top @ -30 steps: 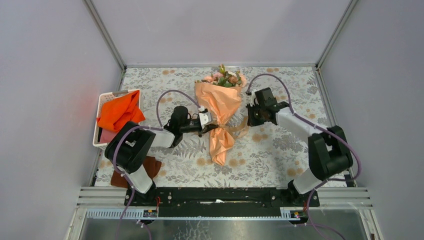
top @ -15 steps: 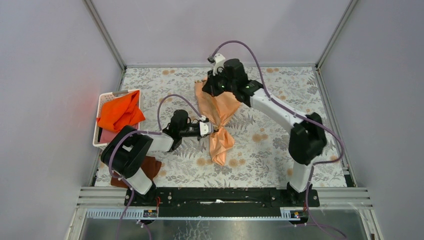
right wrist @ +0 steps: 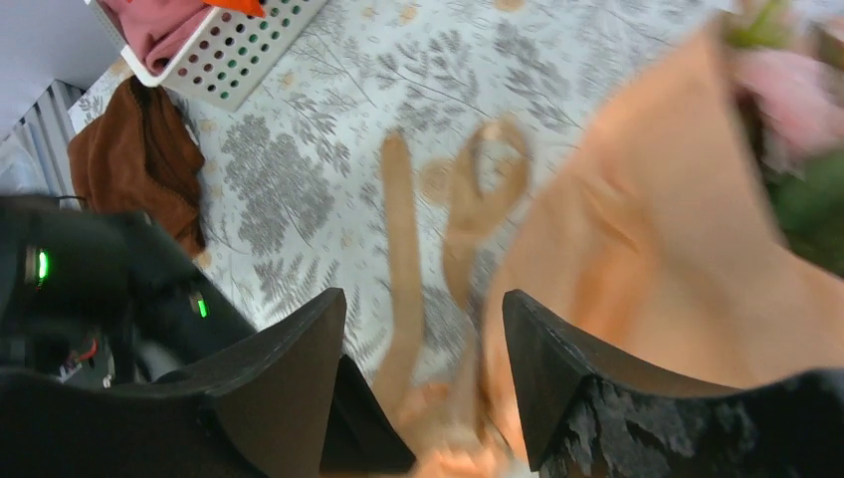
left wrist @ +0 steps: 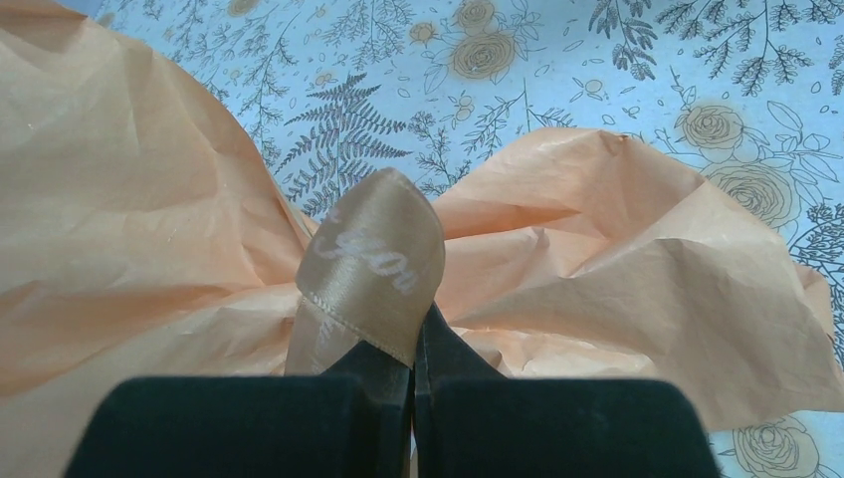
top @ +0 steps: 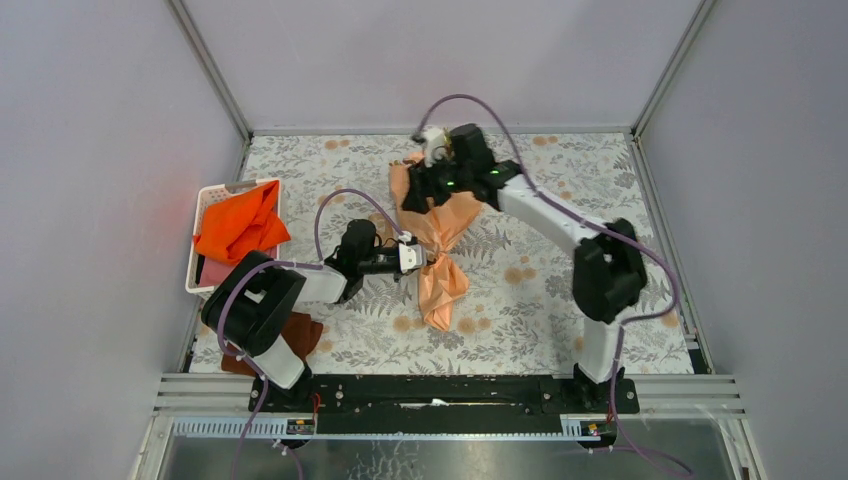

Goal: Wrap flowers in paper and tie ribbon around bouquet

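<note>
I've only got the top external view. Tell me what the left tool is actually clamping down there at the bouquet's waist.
Observer: In the left wrist view, the left tool is shut on a folded loop of the ribbon. It is tan satin with white printed script, and the peach paper is bunched behind it.
Operator: Now report the right tool. Its own arm hides the fingers from me.
Observer: Its wrist view, though blurred, shows the right tool open, with the fingers well apart and nothing gripped between them.
</note>
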`<state>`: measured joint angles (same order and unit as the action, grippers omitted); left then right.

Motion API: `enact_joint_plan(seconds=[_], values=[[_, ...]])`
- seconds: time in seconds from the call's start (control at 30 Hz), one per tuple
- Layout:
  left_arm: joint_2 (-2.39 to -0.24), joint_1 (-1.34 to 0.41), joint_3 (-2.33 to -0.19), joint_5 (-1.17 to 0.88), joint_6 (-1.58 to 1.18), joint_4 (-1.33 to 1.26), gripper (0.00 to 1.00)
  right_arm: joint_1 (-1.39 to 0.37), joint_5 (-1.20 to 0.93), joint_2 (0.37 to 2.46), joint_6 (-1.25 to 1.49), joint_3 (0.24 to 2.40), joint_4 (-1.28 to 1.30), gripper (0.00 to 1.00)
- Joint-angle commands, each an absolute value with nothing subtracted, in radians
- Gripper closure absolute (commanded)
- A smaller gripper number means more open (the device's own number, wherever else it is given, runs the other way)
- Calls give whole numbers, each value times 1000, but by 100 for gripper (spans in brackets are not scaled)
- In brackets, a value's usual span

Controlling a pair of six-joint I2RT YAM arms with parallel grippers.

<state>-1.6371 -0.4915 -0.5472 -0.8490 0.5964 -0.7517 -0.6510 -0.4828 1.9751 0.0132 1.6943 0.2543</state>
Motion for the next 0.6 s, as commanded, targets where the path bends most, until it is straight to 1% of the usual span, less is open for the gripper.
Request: enact_joint_plan(seconds=[0.0, 0.07, 0.1, 0.17, 0.23, 0.4, 0.57], values=[[-1625, -495, -546, -834, 590, -785, 100, -487, -697, 1694, -63, 1394, 23, 33], [-1625, -495, -544, -832, 595, -783, 100, -482, -868, 1598, -260, 1238, -33, 32], [-1625, -495, -544, -833, 596, -781, 100, -484, -906, 1561, -320, 1167, -50, 32], [-1626, -495, -545, -832, 597, -775, 100, -485, -971, 1506, -365, 1066, -122, 30], [-1628, -495, -545, -833, 598, -774, 100, -486, -984, 1491, -335, 1007, -202, 28], [-1630, -495, -557, -832, 608, -750, 100, -519, -996, 1532, -239, 960, -350, 27], [-1630, -495, -565, -829, 615, -735, 100, -552, -936, 1593, -255, 976, -348, 29]])
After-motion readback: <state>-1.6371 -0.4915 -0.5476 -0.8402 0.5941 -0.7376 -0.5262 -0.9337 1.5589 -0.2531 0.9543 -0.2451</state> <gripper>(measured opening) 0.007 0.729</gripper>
